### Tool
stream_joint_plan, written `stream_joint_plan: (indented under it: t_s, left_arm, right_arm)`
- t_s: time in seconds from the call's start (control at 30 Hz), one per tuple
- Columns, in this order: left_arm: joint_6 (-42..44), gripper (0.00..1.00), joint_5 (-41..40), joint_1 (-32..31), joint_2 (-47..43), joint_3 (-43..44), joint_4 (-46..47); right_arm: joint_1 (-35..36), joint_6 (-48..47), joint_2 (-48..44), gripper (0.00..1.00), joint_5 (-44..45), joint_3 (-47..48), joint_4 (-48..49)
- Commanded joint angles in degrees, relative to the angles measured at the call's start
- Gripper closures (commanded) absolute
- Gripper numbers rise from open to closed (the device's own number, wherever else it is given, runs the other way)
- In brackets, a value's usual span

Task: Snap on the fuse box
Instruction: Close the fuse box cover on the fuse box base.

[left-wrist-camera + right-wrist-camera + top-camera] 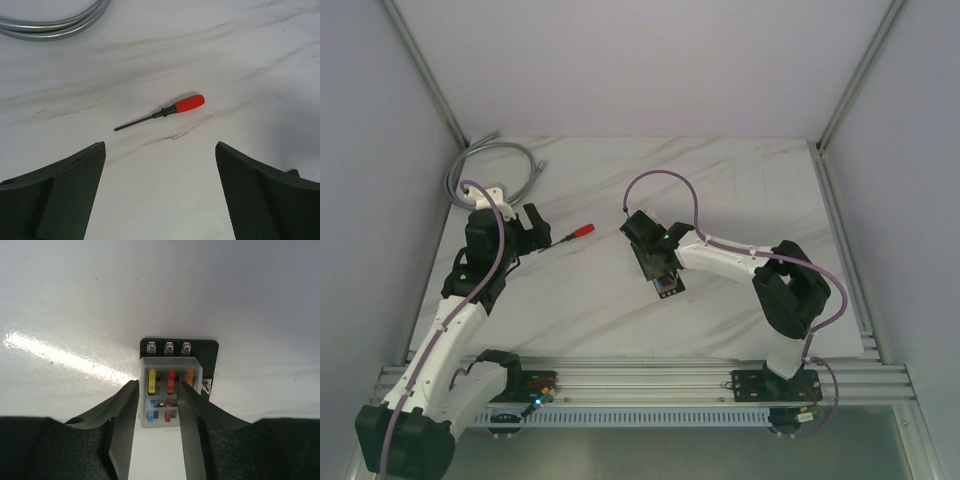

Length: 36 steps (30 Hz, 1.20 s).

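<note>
The fuse box (206,347) is a black base with three screws and lies flat on the marble table; it also shows in the top view (670,287). A clear square cover (168,365) sits on it over yellow, red, orange and blue fuses. My right gripper (159,384) is right over it, jaws a narrow gap apart: the left fingertip stands at the cover's left edge and the right fingertip overlaps the cover's top. It grips nothing that I can see. My left gripper (160,150) is wide open and empty, far to the left (532,228).
A red-handled screwdriver (189,103) lies on the table just ahead of my left gripper, also seen in the top view (582,231). A grey cable loop (490,158) lies at the back left. Aluminium frame rails run along the table's sides and near edge.
</note>
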Motion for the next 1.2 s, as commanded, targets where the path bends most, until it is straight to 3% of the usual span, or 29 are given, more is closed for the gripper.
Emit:
stream_joint_plan:
  t_s: [0.0,0.17,0.57,0.83,1.17]
  left_arm:
    - [-0.7,0.0,0.8,0.5,-0.3,-0.5,0.7]
    - [-0.8,0.0,0.8,0.5,-0.6,-0.6,0.6]
    - [-0.9,0.0,1.2,0.6,-1.4,-0.8,0.8]
    - [-0.8,0.0,1.3,0.6,-1.4,-0.8,0.8]
    - [-1.0,0.0,1.3,0.8,-1.3,-0.7,0.8]
  right_arm:
    - [0.4,0.1,-0.4,0.55,-3.3,0.1,-6.2]
    - [0.1,1.5,-5.2,0.48,-2.7,1.3,-7.1]
    - [-2.6,1.6,-4.4,0.49,-7.5,-1.2,-4.9]
    - [-3.4,1.7,-0.1,0.51,-9.8,-2.3,-6.0]
    - [-2.0,1.7,4.0,0.61,-8.6,-2.7,-9.9]
